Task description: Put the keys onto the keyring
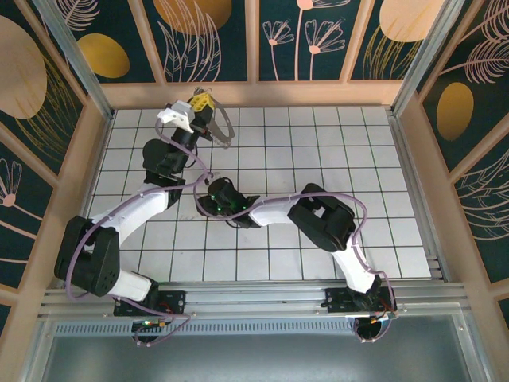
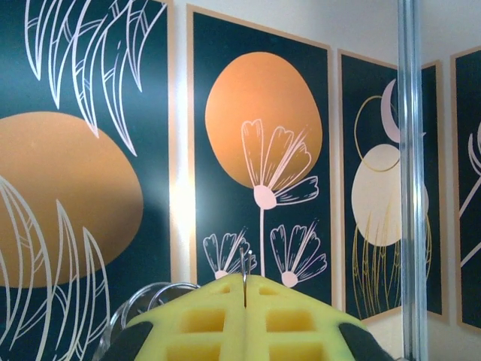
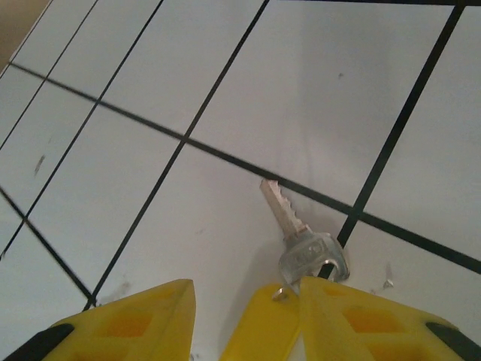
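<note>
As it lies on white tile [image 3: 225,98], silvery key [image 3: 297,237], toothed blade

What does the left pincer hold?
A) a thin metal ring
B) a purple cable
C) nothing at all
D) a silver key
A: in the left wrist view the left pincer has its yellow fingers pressed together on the thin wire of the ring, which sticks up between them.
</note>
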Tool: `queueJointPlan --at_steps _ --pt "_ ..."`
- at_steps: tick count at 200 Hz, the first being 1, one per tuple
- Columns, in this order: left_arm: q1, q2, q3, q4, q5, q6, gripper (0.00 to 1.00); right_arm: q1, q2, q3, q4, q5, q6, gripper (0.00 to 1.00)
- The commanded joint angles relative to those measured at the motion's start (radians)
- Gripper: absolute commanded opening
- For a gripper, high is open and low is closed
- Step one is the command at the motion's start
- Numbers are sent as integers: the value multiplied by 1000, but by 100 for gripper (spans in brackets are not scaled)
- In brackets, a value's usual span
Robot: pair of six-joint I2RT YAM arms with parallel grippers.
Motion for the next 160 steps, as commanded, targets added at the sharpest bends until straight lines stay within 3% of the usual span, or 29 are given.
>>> queueJointPlan --at_steps 1,74,160 --pt "13 15 47 46 2 -26 0 11 42 79 -133 59 87 41" --pt "23 51 59 60 12 -44 0 26 96 196 -299 111 117 35" --pt "26 50 59 66 20 -56 0 22 126 230 -325 147 128 29"
